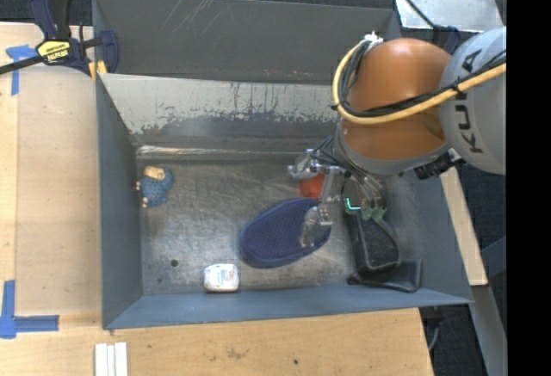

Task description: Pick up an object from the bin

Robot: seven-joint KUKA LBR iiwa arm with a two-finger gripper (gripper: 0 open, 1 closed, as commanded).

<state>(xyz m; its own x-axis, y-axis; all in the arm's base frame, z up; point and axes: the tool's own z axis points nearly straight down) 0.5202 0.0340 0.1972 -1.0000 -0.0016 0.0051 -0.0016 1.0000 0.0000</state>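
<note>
likely the claw (317, 228) — spread or pressed together, i cannot tell — is hanging over only the end of the blue oval pad (271, 238) beneath it, risking a slipping grab.

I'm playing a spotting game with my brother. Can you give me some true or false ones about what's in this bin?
1. A blue oval thing lies near the middle of the bin. True.
2. The small white thing sits on top of the blue oval. False: it lies apart from it, on the bin floor to its lower left.
3. The gripper is over the blue oval's right end. True.
4. The black thing lies in the bin's left corner. False: it lies at the right, beside the gripper.
</note>
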